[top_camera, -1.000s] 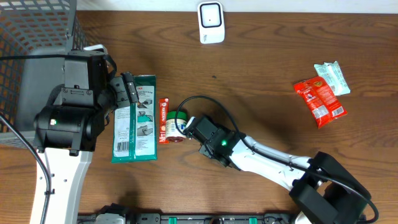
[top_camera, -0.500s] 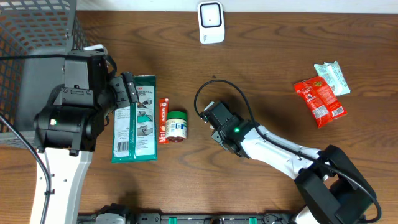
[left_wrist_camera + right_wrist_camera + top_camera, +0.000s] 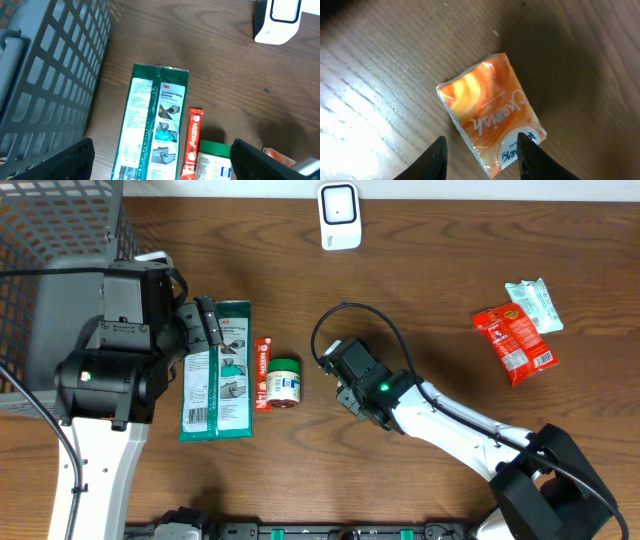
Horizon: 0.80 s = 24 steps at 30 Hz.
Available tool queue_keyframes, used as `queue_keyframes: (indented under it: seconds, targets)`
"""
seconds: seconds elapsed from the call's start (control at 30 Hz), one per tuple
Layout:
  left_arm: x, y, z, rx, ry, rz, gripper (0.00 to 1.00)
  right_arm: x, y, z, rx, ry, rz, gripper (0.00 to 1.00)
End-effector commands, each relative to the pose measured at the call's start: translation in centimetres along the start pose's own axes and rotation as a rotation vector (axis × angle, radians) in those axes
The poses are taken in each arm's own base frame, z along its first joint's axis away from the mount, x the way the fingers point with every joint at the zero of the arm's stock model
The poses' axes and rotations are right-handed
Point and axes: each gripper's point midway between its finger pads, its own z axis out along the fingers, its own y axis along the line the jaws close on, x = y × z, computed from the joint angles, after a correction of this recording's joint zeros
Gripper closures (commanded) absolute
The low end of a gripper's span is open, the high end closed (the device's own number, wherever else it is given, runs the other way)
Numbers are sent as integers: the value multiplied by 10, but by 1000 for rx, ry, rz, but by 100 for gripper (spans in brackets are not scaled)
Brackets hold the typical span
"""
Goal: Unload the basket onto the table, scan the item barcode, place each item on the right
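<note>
right gripper (image 3: 482,155) poised over the orange packet (image 3: 487,107): pick-up step, nothing scanned yet
packet lies flat mid-table (image 3: 440,260); fingers part-open astride it, gripping nothing. left gripper (image 3: 160,160) wide open, empty, by the left edge. next, i judge: close, lift, show its barcode to the scanner (image 3: 339,216) at the far edge.
</note>
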Motion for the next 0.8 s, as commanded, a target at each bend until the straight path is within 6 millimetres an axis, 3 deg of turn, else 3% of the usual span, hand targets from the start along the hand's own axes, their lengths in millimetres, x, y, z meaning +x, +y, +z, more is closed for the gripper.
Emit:
queue_keyframes:
  seconds: [0.0, 0.5, 0.77]
  targets:
    - [-2, 2, 0, -10, -4, -11, 13, -8, 2, -5, -14, -27, -26, 62]
    - [-2, 2, 0, -10, -4, -11, 13, 1, 2, 17, 10, 13, -99, 61]
    - [-2, 2, 0, -10, -4, -11, 13, 0, 1, 19, 23, 10, -102, 60]
